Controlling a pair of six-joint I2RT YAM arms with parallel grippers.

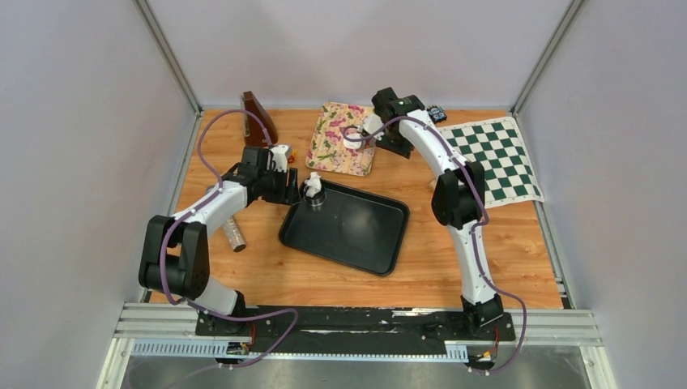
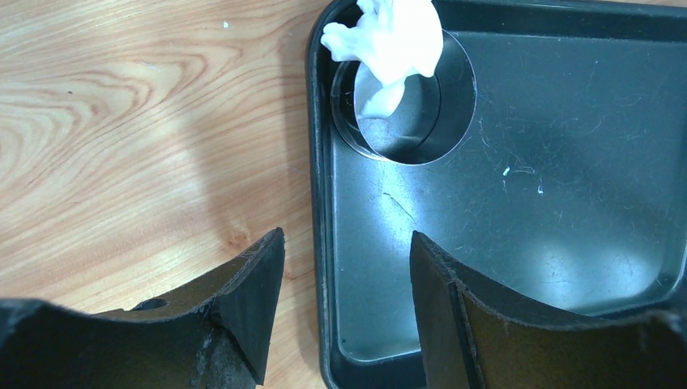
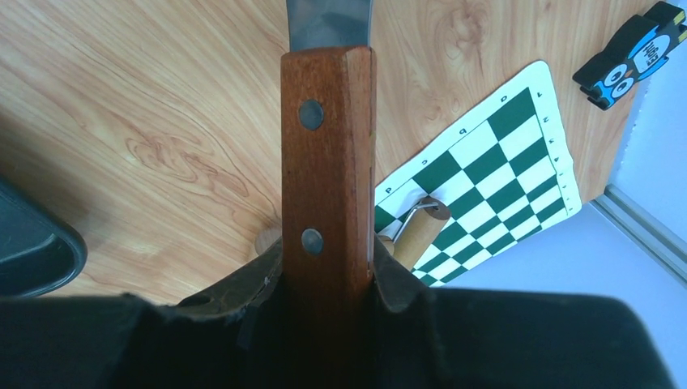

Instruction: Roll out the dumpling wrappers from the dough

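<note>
A: Top external, dough (image 1: 313, 183)?
B: We log it in ring cutter (image 2: 458, 97), tray's (image 1: 356, 243) 10 o'clock corner. Left jaws released at its 9 o'clock; right jaws clenched on wooden-handled blade (image 3: 326, 162).

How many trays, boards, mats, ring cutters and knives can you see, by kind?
Black tray: 1
Floral board: 1
Chessboard mat: 1
Ring cutter: 1
Wooden-handled knife: 1
Total: 5
</note>
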